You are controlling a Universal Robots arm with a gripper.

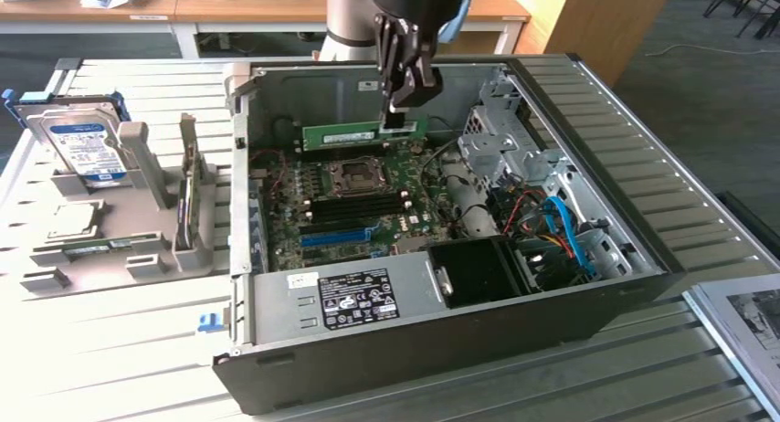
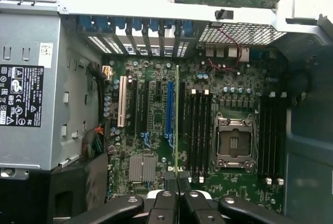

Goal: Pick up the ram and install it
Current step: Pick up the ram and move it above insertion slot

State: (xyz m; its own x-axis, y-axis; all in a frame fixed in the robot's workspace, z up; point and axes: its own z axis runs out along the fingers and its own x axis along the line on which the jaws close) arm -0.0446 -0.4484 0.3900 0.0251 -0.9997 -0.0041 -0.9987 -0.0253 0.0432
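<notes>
Squarely in the gripper (image 1: pixel 400 121), the ram (image 1: pixel 356 135).

fingers (image 2: pixel 165 206) clamped on ram (image 2: pixel 177 114), motherboard (image 2: pixel 239 188) beyond

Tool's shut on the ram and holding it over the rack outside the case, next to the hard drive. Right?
Not quite. The tool does hold the ram, but inside the open computer case, above the motherboard, not over the rack outside it. The exterior view shows this; the hard drive stands in that rack, at that view's left.
</notes>
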